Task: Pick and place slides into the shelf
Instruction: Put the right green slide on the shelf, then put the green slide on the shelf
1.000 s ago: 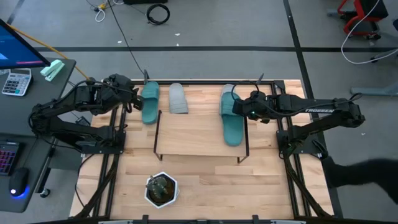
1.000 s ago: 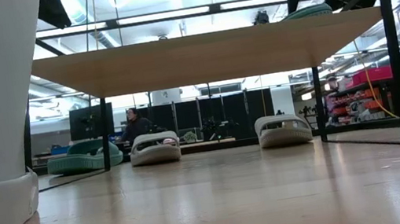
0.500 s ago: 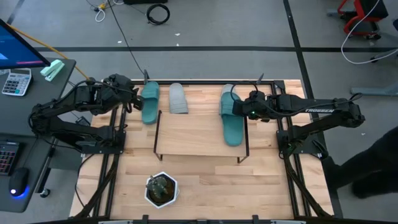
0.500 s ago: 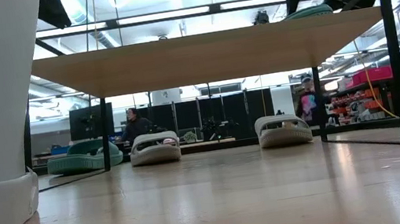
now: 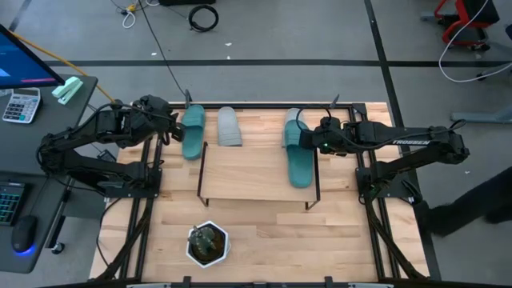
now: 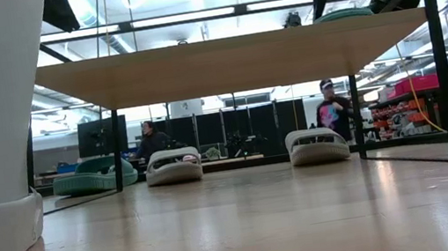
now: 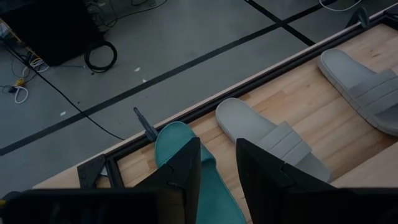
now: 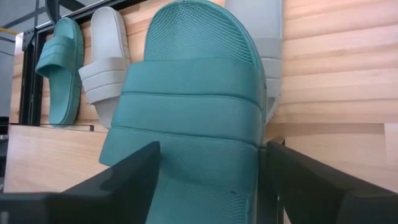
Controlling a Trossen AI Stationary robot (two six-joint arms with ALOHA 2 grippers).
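The shelf (image 5: 248, 172) stands mid-table. One teal slide (image 8: 193, 99) lies sole-down on its right end, its far end reaching past the shelf's far edge. My right gripper (image 8: 211, 193) is open at the slide's strap, one finger over it and one beside it, and grips nothing. On the table behind the shelf lie a second teal slide (image 5: 193, 132) and two grey slides (image 5: 230, 126) (image 5: 293, 118), soles down. My left gripper (image 7: 217, 168) hovers above the far-left teal slide (image 7: 205, 180), its fingers a little apart and empty.
A white pot with a plant (image 5: 207, 244) stands near the table's front edge, left of centre, and fills the low view's left side. A person (image 6: 329, 117) stands in the room behind the table. Black frame rails run along the table's edges.
My right gripper has opened and let go of the teal slide, which now lies flat on the shelf's top. A person has walked into the room behind the table. My left arm has kept still.
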